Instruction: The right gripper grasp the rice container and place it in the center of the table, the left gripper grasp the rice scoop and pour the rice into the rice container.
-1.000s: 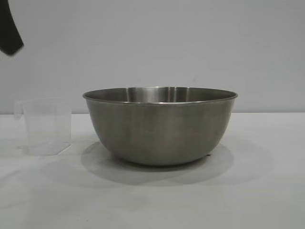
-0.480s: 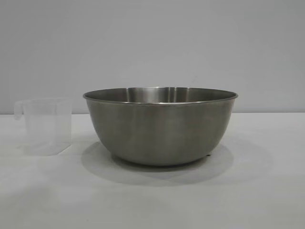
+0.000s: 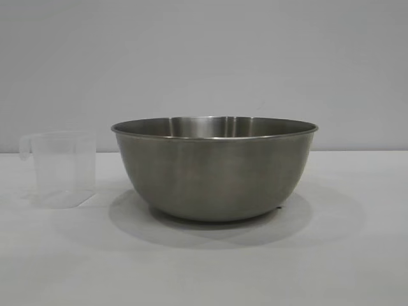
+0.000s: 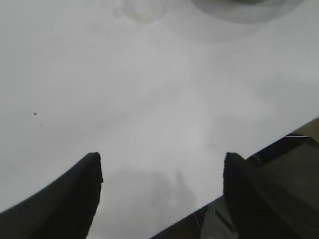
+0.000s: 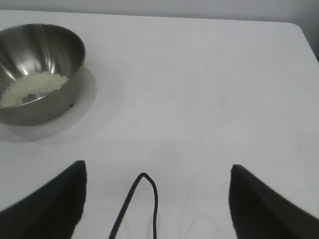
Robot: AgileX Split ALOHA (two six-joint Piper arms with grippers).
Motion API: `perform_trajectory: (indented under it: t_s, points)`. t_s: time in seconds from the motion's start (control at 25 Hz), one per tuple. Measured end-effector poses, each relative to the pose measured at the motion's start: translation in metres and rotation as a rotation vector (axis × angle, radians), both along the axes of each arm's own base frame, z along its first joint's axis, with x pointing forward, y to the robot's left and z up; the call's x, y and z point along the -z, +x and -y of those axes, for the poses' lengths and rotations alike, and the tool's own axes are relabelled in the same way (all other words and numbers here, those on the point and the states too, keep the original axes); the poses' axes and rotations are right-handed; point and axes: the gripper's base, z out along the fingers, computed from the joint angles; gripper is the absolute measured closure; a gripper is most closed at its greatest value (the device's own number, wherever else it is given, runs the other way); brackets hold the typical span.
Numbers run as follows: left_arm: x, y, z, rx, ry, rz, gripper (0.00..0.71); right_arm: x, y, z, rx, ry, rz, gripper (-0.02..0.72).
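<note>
1. Bowl (image 3: 214, 169) stands mid-tabletop (image 3: 357, 255); rice (image 5: 31, 88) lies heaped inside it. Scoop (image 3: 60, 169) stands upright just beside the bowl, apparently empty.
2. Judgement: pour is done; remaining step is clearing both arms. Do it well by keeping clear of the scoop and the bowl rim, so nothing tips.
3. Left hand (image 4: 162, 191): fingers spread wide, nothing between them, over bare tabletop well away from the scoop.
4. Right hand (image 5: 157, 196): fingers spread wide, empty, apart from the bowl; a cable (image 5: 144, 199) loops between them.
</note>
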Motion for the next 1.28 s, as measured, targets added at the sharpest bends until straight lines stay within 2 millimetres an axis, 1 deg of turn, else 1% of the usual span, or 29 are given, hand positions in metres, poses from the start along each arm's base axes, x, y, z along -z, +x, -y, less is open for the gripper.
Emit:
perform_trajectory:
  t_s: [0.08,0.24,0.32,0.56,1.28]
  points:
    - [0.004,-0.007,-0.003,0.0,-0.011,0.027,0.26,0.0,0.0,0.0,0.0,0.0,0.0,0.172]
    - [0.03,-0.016,-0.007,0.0,-0.015,0.035,0.26,0.0,0.0,0.0,0.0,0.0,0.0,0.172]
    - [0.037,-0.02,-0.009,-0.001,-0.031,0.072,0.26,0.0,0.0,0.0,0.0,0.0,0.0,0.172]
    - [0.037,-0.024,-0.01,-0.003,-0.055,0.124,0.26,0.0,0.0,0.0,0.0,0.0,0.0,0.172]
    - [0.037,-0.024,-0.01,-0.003,-0.056,0.127,0.26,0.0,0.0,0.0,0.0,0.0,0.0,0.172]
